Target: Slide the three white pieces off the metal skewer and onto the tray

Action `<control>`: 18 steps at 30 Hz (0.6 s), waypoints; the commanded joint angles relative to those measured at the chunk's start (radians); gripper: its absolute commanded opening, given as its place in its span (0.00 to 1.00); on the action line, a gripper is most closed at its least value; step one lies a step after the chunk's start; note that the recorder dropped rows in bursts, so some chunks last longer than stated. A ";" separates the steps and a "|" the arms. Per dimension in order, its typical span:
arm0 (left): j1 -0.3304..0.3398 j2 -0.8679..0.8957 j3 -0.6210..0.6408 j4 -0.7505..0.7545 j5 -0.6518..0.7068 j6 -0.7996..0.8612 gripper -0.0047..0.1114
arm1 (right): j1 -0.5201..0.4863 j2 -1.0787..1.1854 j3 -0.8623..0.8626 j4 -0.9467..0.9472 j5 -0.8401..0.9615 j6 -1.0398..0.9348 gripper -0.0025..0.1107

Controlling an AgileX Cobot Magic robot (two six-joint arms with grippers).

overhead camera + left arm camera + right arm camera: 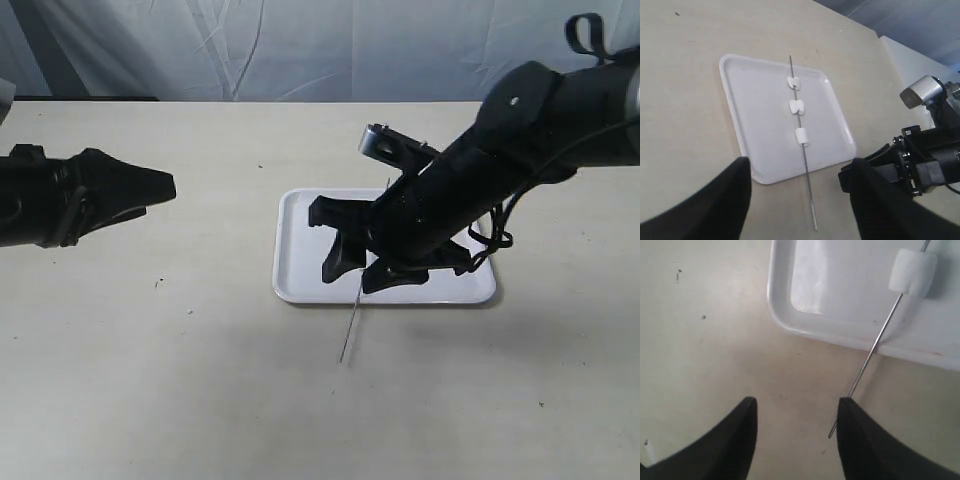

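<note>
Three white pieces [797,107] sit threaded on the metal skewer [809,185] across the tray [760,125], its bare end jutting past the rim, so I hover my right gripper [796,405] agape above it, left gripper [799,162] likewise wide and empty

A pale cream bench [150,400] with a matte top fills most of the exterior view. A few small dark specks [157,284] dot its surface. Behind the bench's far edge hangs a creased, pale grey-blue cloth [300,45] that covers the whole back. A narrow dark strip [95,97] sits between the bench's far edge and the cloth, toward the bench's left end. The light is soft and even, leaving only faint, blurred shadows on the bench.
</note>
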 commanded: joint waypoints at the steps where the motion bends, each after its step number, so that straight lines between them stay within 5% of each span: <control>1: -0.010 0.003 -0.004 0.037 0.080 0.018 0.52 | 0.033 0.024 -0.066 -0.201 0.005 0.206 0.44; 18: -0.010 0.003 -0.004 0.053 0.082 0.020 0.52 | 0.177 0.077 -0.077 -0.513 0.040 0.564 0.44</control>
